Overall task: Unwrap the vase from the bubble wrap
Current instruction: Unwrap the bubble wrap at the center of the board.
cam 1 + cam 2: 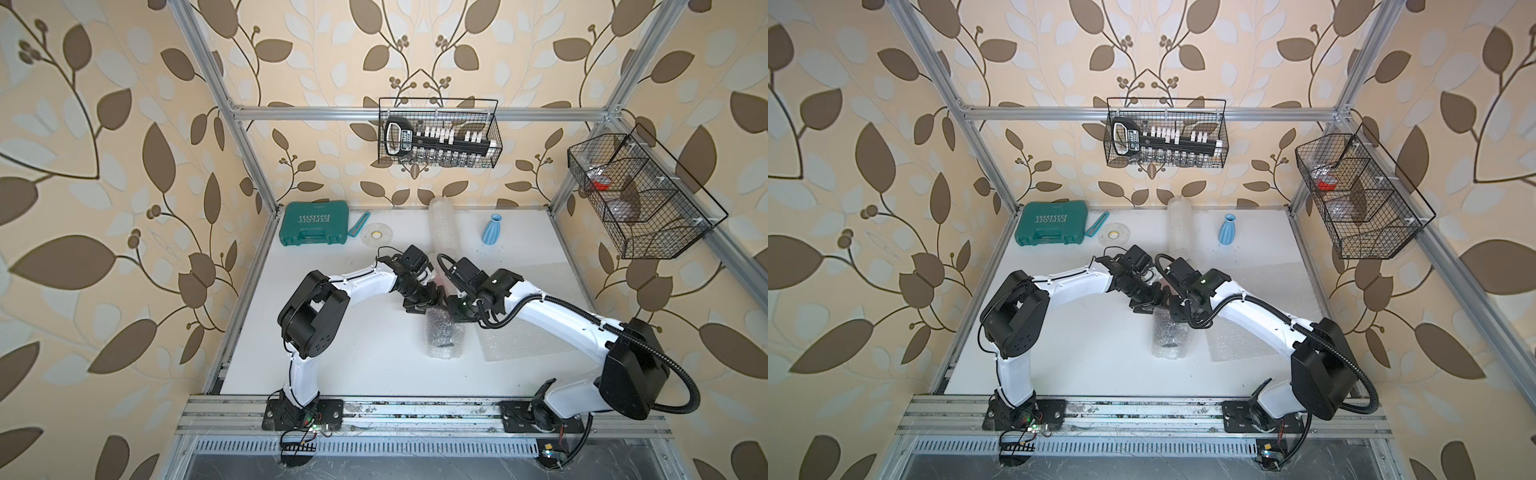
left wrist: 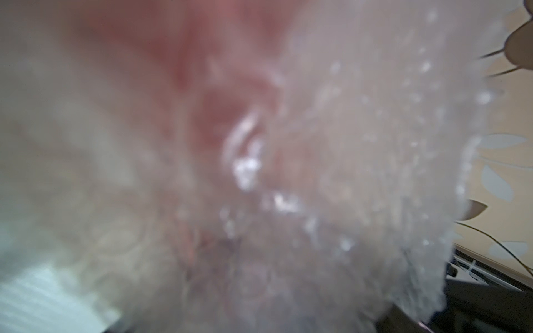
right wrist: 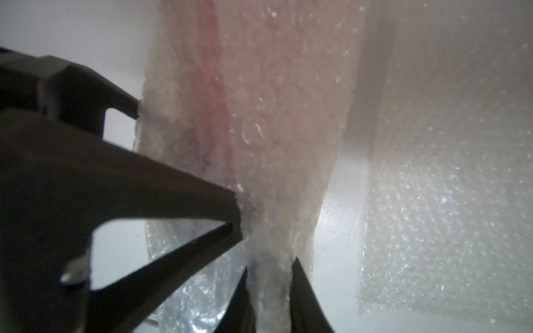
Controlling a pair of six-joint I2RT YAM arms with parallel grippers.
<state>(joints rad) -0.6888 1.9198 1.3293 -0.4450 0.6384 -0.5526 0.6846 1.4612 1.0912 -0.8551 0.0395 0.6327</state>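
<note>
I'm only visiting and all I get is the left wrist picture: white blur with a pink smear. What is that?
Observer: Bubble wrap around a pink thing. The right gripper pinches its narrow end.
Visitor: Is any vase out in the open?
Observer: Yes, a blue vase stands bare at the back of the table.
Visitor: Is there more wrap around?
Observer: A flat sheet of it lies on the table at the robot's right.
</note>
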